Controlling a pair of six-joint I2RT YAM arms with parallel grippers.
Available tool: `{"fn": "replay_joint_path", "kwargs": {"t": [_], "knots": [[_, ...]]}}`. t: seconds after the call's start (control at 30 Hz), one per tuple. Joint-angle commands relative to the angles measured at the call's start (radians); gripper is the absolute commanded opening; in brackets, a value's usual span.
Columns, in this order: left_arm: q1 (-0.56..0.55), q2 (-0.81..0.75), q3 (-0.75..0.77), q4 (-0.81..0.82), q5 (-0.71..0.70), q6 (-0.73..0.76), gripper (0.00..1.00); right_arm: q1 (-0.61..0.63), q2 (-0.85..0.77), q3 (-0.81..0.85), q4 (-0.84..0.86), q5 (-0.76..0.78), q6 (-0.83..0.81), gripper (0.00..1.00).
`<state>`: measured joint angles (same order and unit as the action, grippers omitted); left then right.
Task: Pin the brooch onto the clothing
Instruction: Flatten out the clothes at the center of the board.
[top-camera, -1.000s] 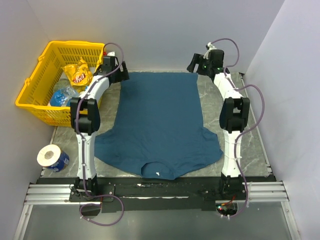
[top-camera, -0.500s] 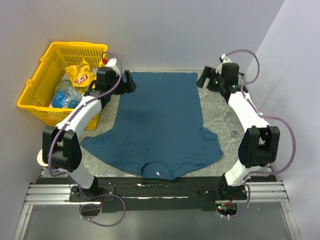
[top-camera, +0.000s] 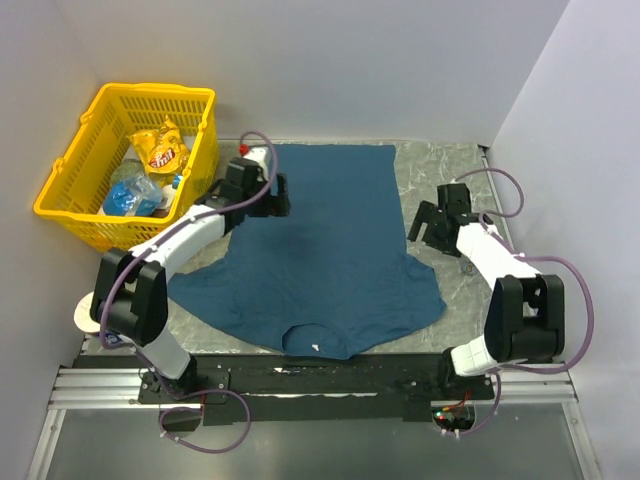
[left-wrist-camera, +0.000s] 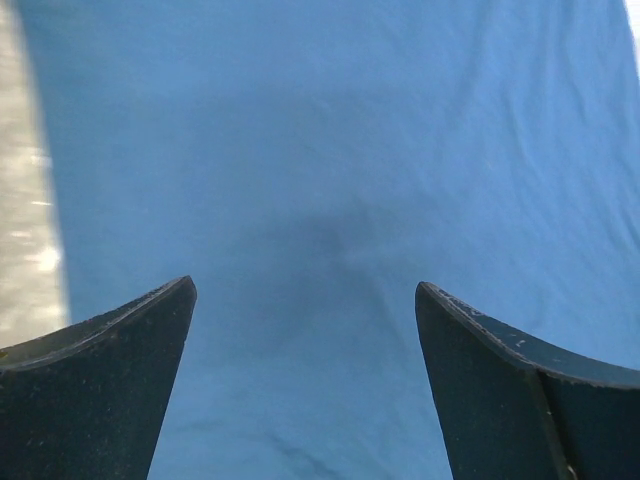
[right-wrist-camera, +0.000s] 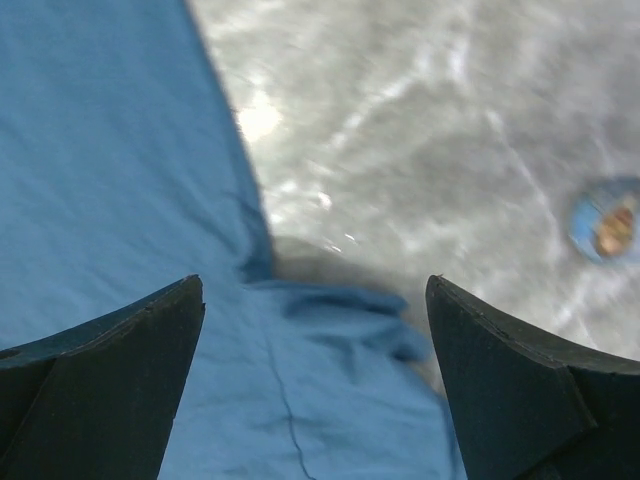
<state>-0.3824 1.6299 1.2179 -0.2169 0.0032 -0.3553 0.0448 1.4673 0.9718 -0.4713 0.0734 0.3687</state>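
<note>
The teal-blue T-shirt (top-camera: 320, 240) lies flat on the table, its neck and white label (top-camera: 317, 349) toward the near edge. My left gripper (top-camera: 283, 195) is open and empty over the shirt's far left part; in the left wrist view (left-wrist-camera: 305, 283) only shirt fabric (left-wrist-camera: 330, 150) shows between the fingers. My right gripper (top-camera: 418, 225) is open and empty at the shirt's right edge, over the sleeve (right-wrist-camera: 320, 400). The brooch (right-wrist-camera: 605, 220), a small round disc, lies on the bare table right of the right gripper (right-wrist-camera: 314, 278). I can just make it out in the top view.
A yellow basket (top-camera: 60, 190) holding a snack bag (top-camera: 160, 150) and plastic bottles stands at the far left. A paper roll (top-camera: 85, 312) sits at the near left, mostly behind the left arm. Grey marbled table (top-camera: 450, 165) lies right of the shirt. White walls close in all round.
Both arms have swung in from the far corners. The left gripper moved onto the shirt's left part. The right gripper moved nearer along the shirt's right edge to the sleeve.
</note>
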Motion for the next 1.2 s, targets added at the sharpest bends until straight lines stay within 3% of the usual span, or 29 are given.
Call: {"fn": "replay_joint_path", "kwargs": {"t": [0.0,0.27,0.4,0.47,0.73,1.17], "knots": [[-0.073,-0.021,-0.003,-0.026,-0.061,0.019,0.95,-0.04,-0.071,-0.042,-0.041,0.077,0.045,0.96],[-0.128,-0.044,-0.196,0.016,-0.011,-0.028,0.66,-0.152,-0.082,-0.094,-0.044,0.049,0.039,0.91],[-0.159,-0.038,-0.247,0.02,0.012,-0.053,0.57,-0.169,-0.024,-0.07,-0.067,0.066,0.032,0.88],[-0.187,-0.036,-0.265,0.011,0.0,-0.059,0.57,-0.169,0.005,-0.047,-0.076,0.036,0.016,0.8],[-0.225,-0.081,-0.336,0.004,-0.026,-0.097,0.57,-0.161,0.103,-0.068,-0.079,-0.067,0.013,0.67],[-0.251,0.014,-0.36,0.02,-0.06,-0.086,0.56,-0.095,-0.013,-0.154,-0.093,-0.165,0.052,0.65]]}}
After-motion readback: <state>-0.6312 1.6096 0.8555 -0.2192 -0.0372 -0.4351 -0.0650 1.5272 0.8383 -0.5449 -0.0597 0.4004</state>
